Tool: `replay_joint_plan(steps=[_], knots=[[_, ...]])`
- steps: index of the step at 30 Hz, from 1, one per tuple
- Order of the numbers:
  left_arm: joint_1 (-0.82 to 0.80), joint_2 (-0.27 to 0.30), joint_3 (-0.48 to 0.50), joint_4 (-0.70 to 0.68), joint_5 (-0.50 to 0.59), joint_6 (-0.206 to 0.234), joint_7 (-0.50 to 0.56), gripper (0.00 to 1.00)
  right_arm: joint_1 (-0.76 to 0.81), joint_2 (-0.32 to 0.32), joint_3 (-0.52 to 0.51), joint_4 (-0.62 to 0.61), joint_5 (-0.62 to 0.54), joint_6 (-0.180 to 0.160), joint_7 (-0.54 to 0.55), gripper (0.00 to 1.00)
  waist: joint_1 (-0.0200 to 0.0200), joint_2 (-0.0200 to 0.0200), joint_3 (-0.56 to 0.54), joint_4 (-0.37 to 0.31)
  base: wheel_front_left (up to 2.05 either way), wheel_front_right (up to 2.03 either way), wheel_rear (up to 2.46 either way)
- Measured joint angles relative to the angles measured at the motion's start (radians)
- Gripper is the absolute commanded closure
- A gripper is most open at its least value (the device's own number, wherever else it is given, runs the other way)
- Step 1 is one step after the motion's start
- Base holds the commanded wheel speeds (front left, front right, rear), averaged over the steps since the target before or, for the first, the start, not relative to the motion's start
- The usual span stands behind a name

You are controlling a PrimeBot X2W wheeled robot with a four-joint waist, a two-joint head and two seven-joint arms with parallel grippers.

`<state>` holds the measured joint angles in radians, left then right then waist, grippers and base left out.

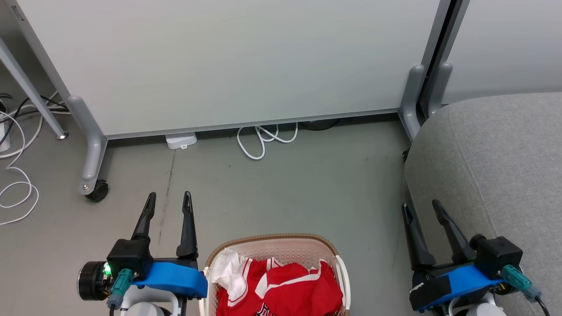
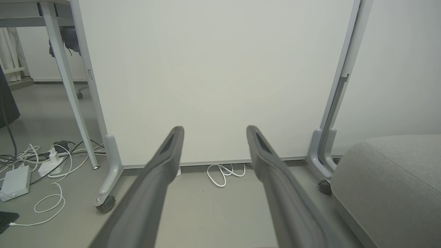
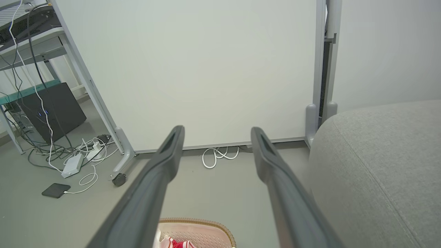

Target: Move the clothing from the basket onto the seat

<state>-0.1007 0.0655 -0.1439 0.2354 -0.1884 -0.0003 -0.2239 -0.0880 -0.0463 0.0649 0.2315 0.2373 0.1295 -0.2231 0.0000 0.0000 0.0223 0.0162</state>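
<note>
scene stock from my remote desk, biggest item first.

1. partition panel (image 1: pixel 246 66): pale, on a grey frame with a castor (image 1: pixel 97 192), standing across the far side of the floor (image 1: pixel 307 184). no part of the job.
2. seat (image 1: pixel 505 153): grey upholstered cushion at my right, rounded corner toward me. i see no garment on the part in view, so i count 0 items delivered.
3. basket (image 1: pixel 272 238): cream perforated plastic with a brown ribbed rim, on the floor at the bottom middle of the head view, apart from the seat.
4. clothing (image 1: pixel 298 289): red garments with white bands heaped inside the basket, with a piece of white fabric (image 1: pixel 230 270) at the heap's left side. the picture's edge cuts the heap off, so i cannot count pieces.
5. left gripper (image 1: pixel 169 195): just left of the basket, jaws spread wide, nothing between them, pointing toward the partition panel.
6. right gripper (image 1: pixel 420 205): between basket and seat, close by the seat's edge, jaws spread wide too, empty.
7. white cable (image 1: pixel 263 140): looped on the floor at the foot of the partition panel.

my reading: the task is at its start. every pick and carry is left to do, and i would begin with a reach down into the basket.
</note>
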Motion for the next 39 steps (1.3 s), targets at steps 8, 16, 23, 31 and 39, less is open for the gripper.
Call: replay_joint_plan(steps=[8,16,23,31,39], knots=[[0.000,-0.005,-0.001,0.004,0.056,-0.009,-0.016,0.00,0.000,0.000,0.008,0.000,-0.057,0.001,-0.017,0.00,0.0000,0.0000,0.000,0.001,0.00,0.00,0.00],[0.000,-0.008,-0.001,0.005,0.115,-0.020,-0.032,0.00,0.000,-0.001,0.015,-0.001,-0.109,0.001,-0.031,0.00,0.0000,0.0000,0.002,0.000,0.00,0.00,0.00],[0.000,-0.010,-0.001,0.005,0.146,-0.027,-0.038,0.00,0.000,-0.001,0.018,-0.002,-0.137,0.001,-0.038,0.00,0.0000,0.0000,0.004,0.001,0.00,0.00,0.00],[0.001,-0.012,0.005,0.008,0.143,-0.036,-0.038,0.00,0.000,-0.001,0.021,-0.002,-0.137,0.001,-0.038,0.00,0.0000,0.0000,0.003,0.002,0.00,0.00,0.00],[-0.021,-0.013,0.006,0.018,0.137,-0.053,-0.038,0.00,-0.005,-0.001,0.017,-0.009,-0.137,0.001,-0.038,0.00,0.0000,0.0000,0.023,-0.003,0.00,0.00,0.00]])
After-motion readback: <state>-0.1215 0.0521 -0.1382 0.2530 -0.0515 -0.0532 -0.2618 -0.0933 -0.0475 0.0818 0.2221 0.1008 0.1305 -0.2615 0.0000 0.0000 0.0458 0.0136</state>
